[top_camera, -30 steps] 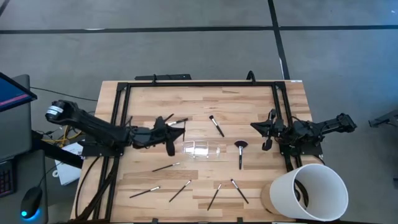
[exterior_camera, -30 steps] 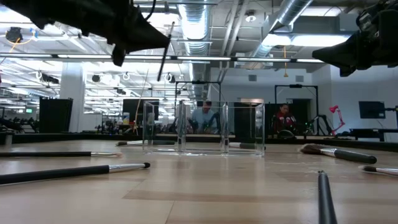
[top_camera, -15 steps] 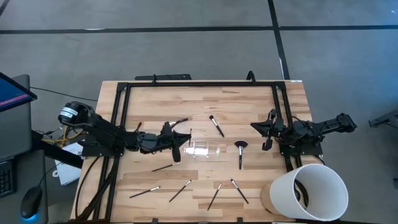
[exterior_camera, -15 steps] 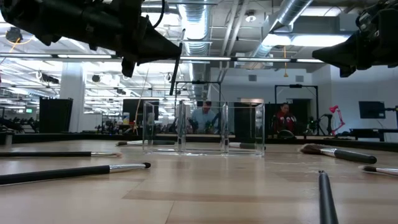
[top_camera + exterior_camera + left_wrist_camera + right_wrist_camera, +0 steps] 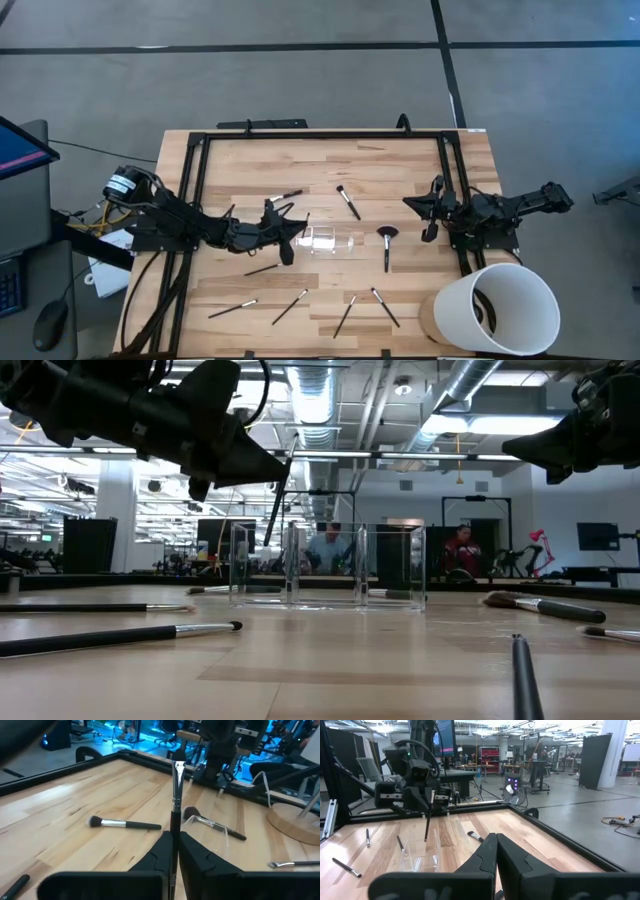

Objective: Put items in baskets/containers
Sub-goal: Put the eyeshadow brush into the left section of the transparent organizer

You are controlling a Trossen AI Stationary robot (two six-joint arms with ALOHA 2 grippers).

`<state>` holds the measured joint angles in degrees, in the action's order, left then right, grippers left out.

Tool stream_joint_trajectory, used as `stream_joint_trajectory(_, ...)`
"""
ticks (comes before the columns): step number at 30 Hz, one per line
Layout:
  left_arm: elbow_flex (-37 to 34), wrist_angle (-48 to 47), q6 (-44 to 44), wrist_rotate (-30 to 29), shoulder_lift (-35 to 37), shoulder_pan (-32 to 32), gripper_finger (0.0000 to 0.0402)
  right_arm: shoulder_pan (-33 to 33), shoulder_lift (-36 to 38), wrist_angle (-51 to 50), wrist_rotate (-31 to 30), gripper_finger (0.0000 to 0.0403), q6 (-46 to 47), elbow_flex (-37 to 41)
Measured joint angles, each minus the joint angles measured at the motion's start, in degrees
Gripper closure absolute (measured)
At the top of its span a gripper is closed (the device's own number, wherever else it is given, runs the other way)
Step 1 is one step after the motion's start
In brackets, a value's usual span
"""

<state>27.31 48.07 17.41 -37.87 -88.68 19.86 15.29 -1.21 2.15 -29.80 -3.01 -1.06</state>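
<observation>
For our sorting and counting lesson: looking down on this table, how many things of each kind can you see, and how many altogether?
Loose brushes lying on the table: 8
Held brush in the left claw: 1
Clear tray: 1
White lamp: 1
Total: 11

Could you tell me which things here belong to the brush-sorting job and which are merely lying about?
Job:
- brush held by the left gripper
- clear tray
- fan brush
- loose brushes on the table, such as one at the near edge

Lying about:
- white lamp
- right gripper, waiting at the table's right edge
</observation>
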Motion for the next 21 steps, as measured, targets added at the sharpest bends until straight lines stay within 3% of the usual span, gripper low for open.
stream_joint_trajectory(21, -3.8, -0.6, 4.7, -0.1, 0.0, 0.0, 0.0381, 0.0, 0.0, 0.0, 0.0, 0.0403, 0.0, 0.0)
